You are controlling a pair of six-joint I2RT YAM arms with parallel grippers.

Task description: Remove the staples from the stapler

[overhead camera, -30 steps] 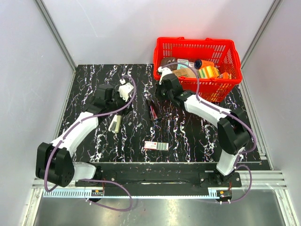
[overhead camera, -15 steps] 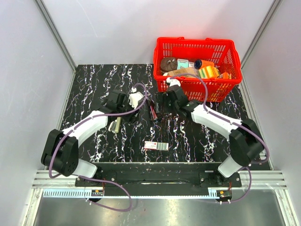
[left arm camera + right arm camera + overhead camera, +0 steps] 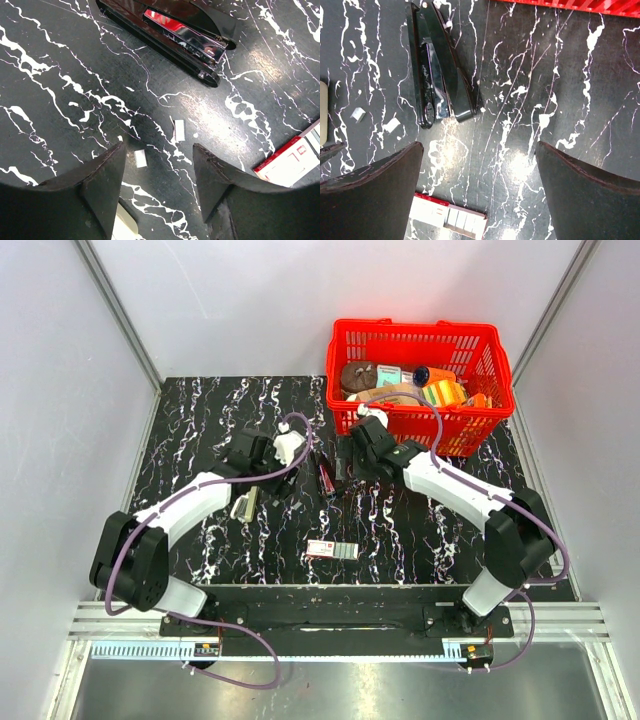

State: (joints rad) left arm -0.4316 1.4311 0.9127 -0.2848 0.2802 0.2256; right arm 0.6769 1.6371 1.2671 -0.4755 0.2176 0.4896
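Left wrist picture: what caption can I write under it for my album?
Open left gripper over two loose staple strips on the marbled table, black stapler lying beyond.

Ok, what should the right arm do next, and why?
Probably shift the right gripper over the stapler and close on it: the jaws are open and empty, the stapler lies loose beside them, and only two staple bits are out.

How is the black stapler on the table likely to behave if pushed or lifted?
The stapler looks rigid, so it should probably slide as one piece. Its glossy shell may slip in a pinch. It seems to lie on its side with top and base parted, so the hinge could swing when lifted.
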